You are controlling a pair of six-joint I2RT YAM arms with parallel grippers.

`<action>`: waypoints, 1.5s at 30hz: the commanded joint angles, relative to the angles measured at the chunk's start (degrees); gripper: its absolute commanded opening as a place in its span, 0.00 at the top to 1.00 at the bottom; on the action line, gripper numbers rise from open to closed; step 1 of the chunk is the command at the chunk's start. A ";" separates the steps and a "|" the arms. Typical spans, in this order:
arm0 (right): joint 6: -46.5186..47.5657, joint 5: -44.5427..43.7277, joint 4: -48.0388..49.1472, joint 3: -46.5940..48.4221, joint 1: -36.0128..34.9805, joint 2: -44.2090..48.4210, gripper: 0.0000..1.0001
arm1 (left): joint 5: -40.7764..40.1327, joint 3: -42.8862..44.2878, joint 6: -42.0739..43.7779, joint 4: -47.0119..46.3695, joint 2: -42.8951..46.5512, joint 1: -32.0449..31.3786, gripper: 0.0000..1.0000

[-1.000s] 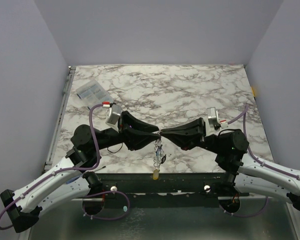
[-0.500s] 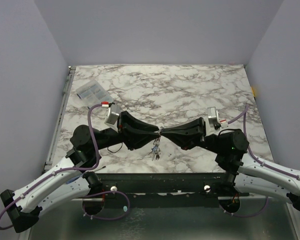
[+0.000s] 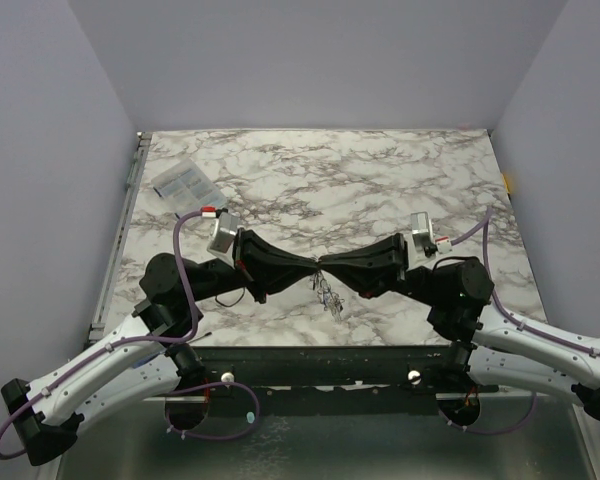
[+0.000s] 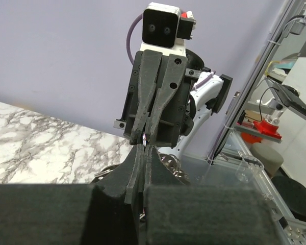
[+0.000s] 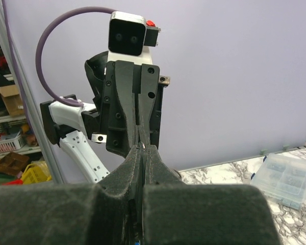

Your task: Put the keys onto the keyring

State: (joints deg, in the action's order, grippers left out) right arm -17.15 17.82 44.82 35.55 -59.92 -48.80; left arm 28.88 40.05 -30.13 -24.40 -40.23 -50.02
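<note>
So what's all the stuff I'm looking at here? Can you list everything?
key bunch: one, metallic, keys too small to count or colour; hanging over the table's near part, below where the two tools meet.
plastic box: one, clear, with compartments; far left corner of the table.
yellow tab: one, yellow; at the table's right edge.
table: one, white-and-grey marble; fills the middle.
walls: lilac; left, back and right.
left arm, right arm: two, white and black, purple cables; near edge.
left tool, right tool: two, black, both shut; tip to tip at the centre.
</note>
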 commanded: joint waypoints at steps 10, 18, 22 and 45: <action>1.46 -0.01 -6.42 4.81 -0.44 2.92 0.83 | 0.03 1.16 5.69 5.32 2.00 -0.39 1.00; 4.17 -1.78 -14.03 6.26 -0.40 5.76 0.70 | -1.59 2.55 8.34 9.23 2.75 -0.35 1.00; 7.30 -2.24 -20.72 8.88 -0.38 7.03 0.64 | -1.57 2.56 8.96 10.14 2.81 -0.36 1.00; 28.89 8.65 -85.17 41.92 -0.37 -6.86 0.50 | 3.10 7.17 15.92 21.90 -1.32 -0.34 1.00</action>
State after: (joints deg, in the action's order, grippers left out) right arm 9.74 23.88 -31.14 74.96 -59.94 -53.67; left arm 30.44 44.47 -16.16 -2.66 -41.04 -50.28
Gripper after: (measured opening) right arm 0.512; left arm 0.017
